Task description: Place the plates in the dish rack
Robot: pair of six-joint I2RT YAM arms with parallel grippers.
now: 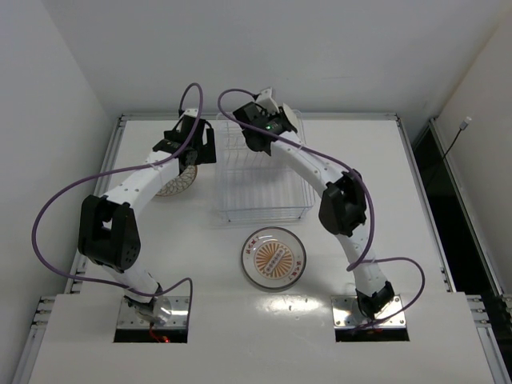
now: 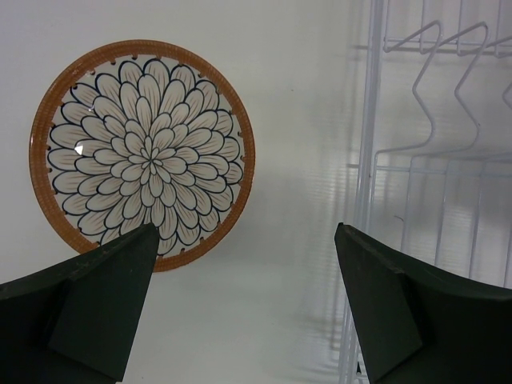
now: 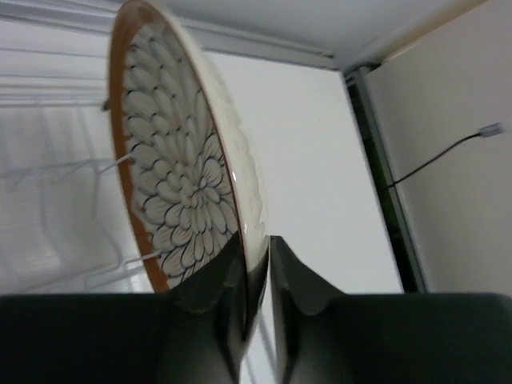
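A brown-rimmed plate with a white petal pattern (image 2: 142, 152) lies flat on the table left of the dish rack (image 2: 432, 160); in the top view (image 1: 176, 184) my left arm partly covers it. My left gripper (image 2: 248, 272) is open and empty, hovering between that plate and the rack; it also shows in the top view (image 1: 192, 152). My right gripper (image 3: 266, 256) is shut on the rim of a cream plate with a brownish scale pattern (image 3: 184, 160), held on edge over the rack's far end (image 1: 268, 120). A white plate with an orange medallion (image 1: 274, 258) lies flat in front of the rack (image 1: 260, 180).
The rack's wire slats (image 3: 64, 168) stand just left of the held plate. The table's back rail (image 1: 344, 118) and the back wall are close behind the rack. Purple cables loop over both arms.
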